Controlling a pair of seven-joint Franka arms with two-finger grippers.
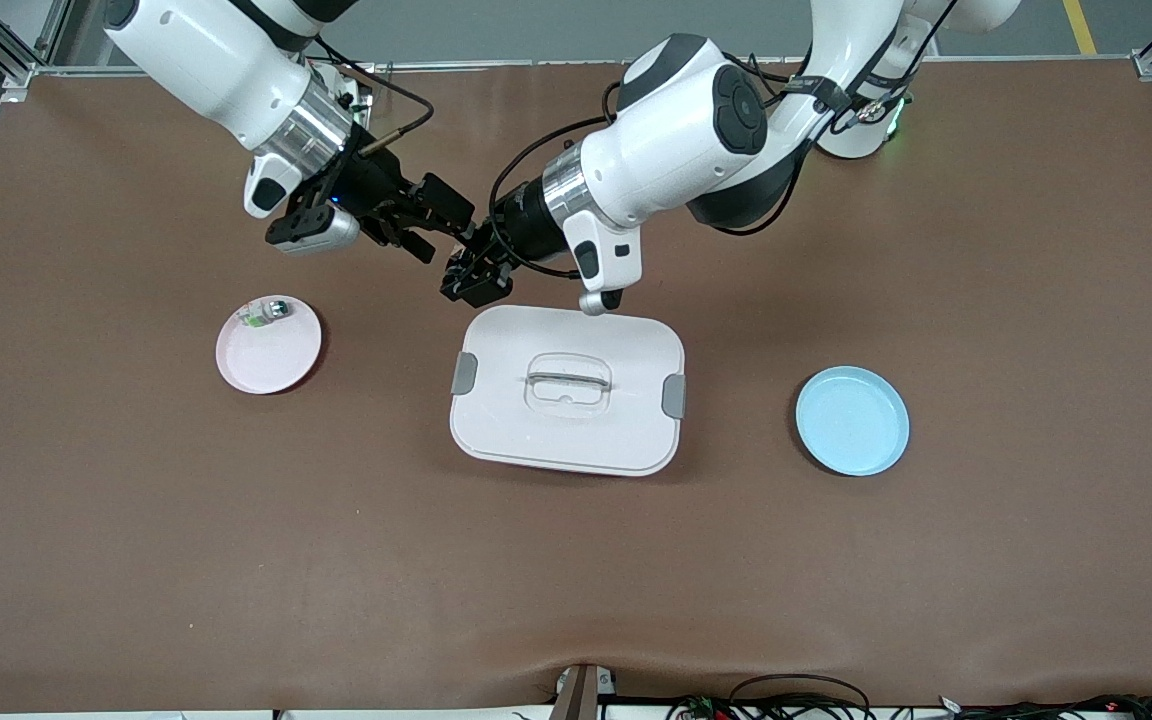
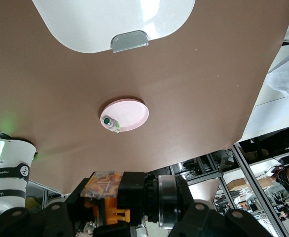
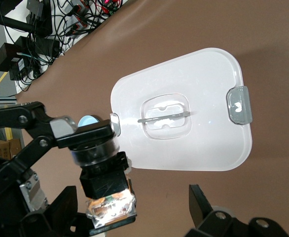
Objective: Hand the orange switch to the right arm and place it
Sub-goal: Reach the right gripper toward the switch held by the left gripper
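Handover geometry first: we hold the tiny black-bodied orange switch [image 3: 107,195] clamped in our left gripper [image 1: 476,268], its long axis pointing into our right gripper [image 1: 416,222], whose jaws stand apart around it, just short of touching. Both hover above the brown table [image 1: 986,250]. We count one lidded white plastic box [image 1: 568,388], two plates, pink [image 1: 269,345] and blue [image 1: 852,420], and one clear-green part [image 1: 266,314].

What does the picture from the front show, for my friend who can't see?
Two white robot arms meet above a white lidded box: the left gripper holds the orange switch with jaws parted around it, and the right gripper waits open beside it. A pink plate and a blue plate lie either side.
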